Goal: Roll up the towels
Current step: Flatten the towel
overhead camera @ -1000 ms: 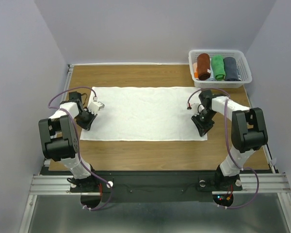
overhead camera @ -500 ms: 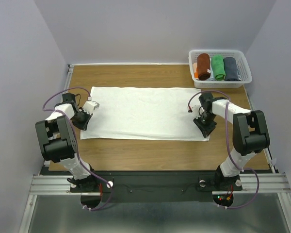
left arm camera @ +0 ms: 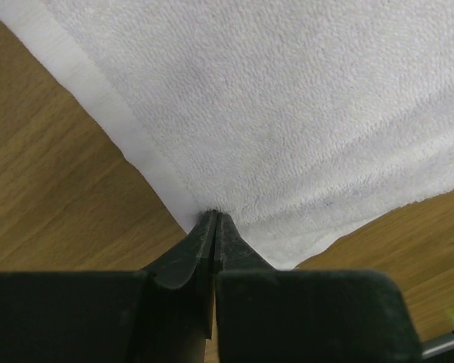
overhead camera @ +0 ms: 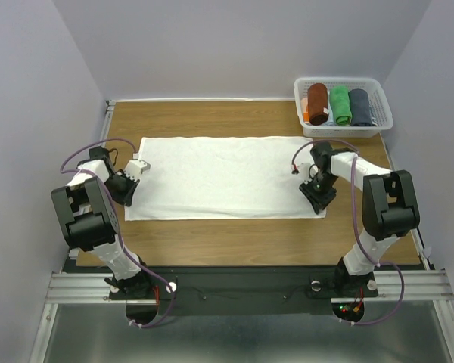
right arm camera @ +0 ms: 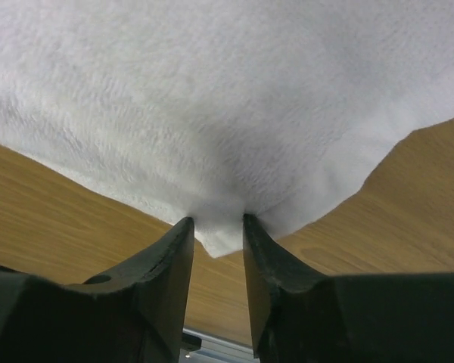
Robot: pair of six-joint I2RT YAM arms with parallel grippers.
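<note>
The white towel [overhead camera: 227, 178] lies spread flat across the middle of the table. My left gripper [overhead camera: 127, 195] is shut on its left hem close to the near-left corner [left arm camera: 214, 215]; the towel [left arm camera: 287, 98] stretches away from the tips. My right gripper [overhead camera: 318, 200] is open at the bunched near-right corner of the towel [right arm camera: 227, 91], the fingers a little apart around the cloth. The dark slate blue-grey towel [overhead camera: 359, 107] lies rolled in the basket at the far right.
A white plastic basket [overhead camera: 382, 125] at the far right corner also holds a rust-brown roll [overhead camera: 316, 103] and a green roll [overhead camera: 340, 104]. Bare wood [overhead camera: 227, 242] runs between the towel's near edge and the arm bases.
My left gripper has moved left and slightly outward with the towel's left edge, drawing the cloth flatter. The right gripper has stayed almost in place.
</note>
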